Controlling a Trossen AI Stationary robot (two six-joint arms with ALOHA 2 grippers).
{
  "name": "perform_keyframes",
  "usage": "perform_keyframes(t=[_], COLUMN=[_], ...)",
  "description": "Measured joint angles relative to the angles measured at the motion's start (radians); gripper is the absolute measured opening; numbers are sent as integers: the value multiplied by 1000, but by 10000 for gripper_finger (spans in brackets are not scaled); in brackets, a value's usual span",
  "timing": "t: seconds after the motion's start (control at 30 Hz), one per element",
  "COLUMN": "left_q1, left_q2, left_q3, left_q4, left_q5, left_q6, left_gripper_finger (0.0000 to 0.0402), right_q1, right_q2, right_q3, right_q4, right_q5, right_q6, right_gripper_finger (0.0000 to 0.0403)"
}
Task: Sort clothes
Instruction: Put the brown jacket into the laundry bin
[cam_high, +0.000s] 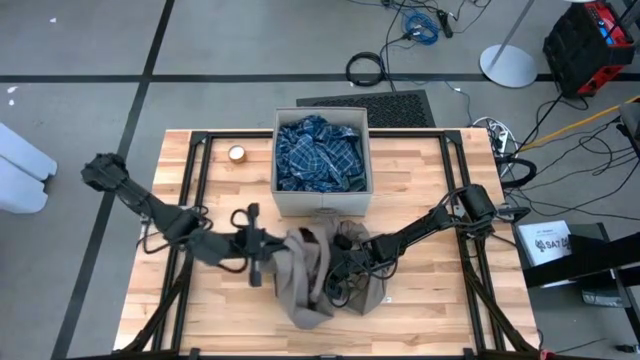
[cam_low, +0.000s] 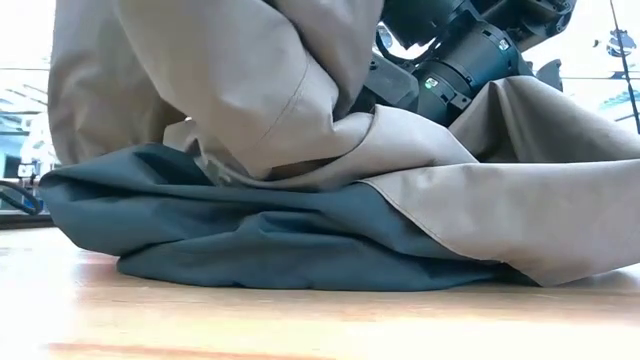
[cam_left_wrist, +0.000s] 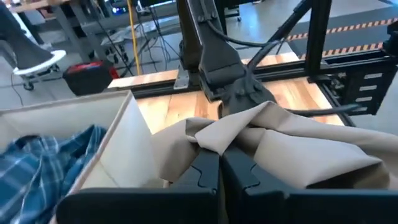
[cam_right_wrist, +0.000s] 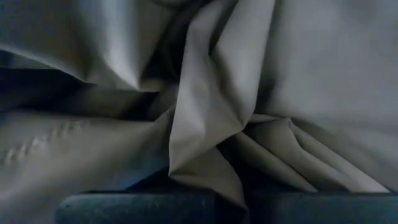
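Observation:
A large tan-brown garment (cam_high: 300, 270) lies bunched on the table in front of the beige box (cam_high: 322, 202). In the low view it (cam_low: 250, 90) rests on a dark slate garment (cam_low: 250, 235) that lies flat on the wood. A blue plaid shirt (cam_high: 320, 150) fills the box. My left gripper (cam_high: 272, 245) is at the garment's left side, shut on it. My right gripper (cam_high: 340, 268) is buried in the garment's right side; its wrist view shows only tan folds (cam_right_wrist: 217, 93). Cream-white pieces are out of view. My left gripper pinches a raised fold of the tan-brown garment (cam_left_wrist: 214, 142) between its two fingers (cam_left_wrist: 202, 171). It comes in about level from the table's left. The fold stands up at the fingertips, and the rest of the garment spreads slack beyond them toward my right arm.
The box's near wall (cam_left_wrist: 134, 143) stands close beside my left gripper. A roll of tape (cam_high: 237, 153) lies left of the box. Black frame rails (cam_high: 195, 180) run along both sides of the table. Bare wood shows near the front edge (cam_low: 300, 320).

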Motion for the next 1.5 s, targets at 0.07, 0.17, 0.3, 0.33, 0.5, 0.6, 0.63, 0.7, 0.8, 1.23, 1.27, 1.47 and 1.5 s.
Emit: perform_keyframes(t=[0.07, 0.17, 0.3, 0.33, 0.5, 0.6, 0.63, 0.7, 0.8, 1.23, 1.27, 1.47, 1.5], left_q1=[46, 110, 156, 161, 166, 166, 166, 166, 166, 167, 168, 184, 187], left_q2=[25, 78, 174, 195, 258, 261, 261, 259, 257, 257, 257, 267, 272], left_q3=[0, 0, -1, -1, -2, -2, -2, -2, -2, -2, -2, -2, -2], left_q4=[30, 34, 46, 54, 94, 105, 105, 105, 105, 193, 196, 233, 242], left_q5=[47, 132, 235, 252, 287, 288, 288, 288, 288, 288, 288, 294, 302], left_q6=[17, 10, -14, -16, -13, -9, -8, -3, 11, 45, 45, 39, 38], left_gripper_finger=[0, 0, 0, 0, 0, 0, 0, 0, 0, 0, 0, 0, 0], right_q1=[0, 2, 2, 2, 1, -9, -10, -11, -12, 63, 71, 98, 101], right_q2=[0, 1, 2, 3, 2, -6, -13, -39, -114, -391, -401, -431, -431], right_q3=[0, -1, -1, -1, -2, -2, -2, -2, -3, -1, -1, 0, 0], right_q4=[6, 20, 46, 56, 81, 84, 78, 66, 9, -272, -298, -290, -293], right_q5=[1, 3, 3, 3, -17, -80, -84, -84, -84, -57, -56, -20, -20], right_q6=[-10, -15, -15, -14, -20, -7, -6, -16, -38, -58, -51, -91, -98], right_gripper_finger=[0, 0, 0, 0, 19, 57, 72, 105, 151, 212, 212, 212, 212])
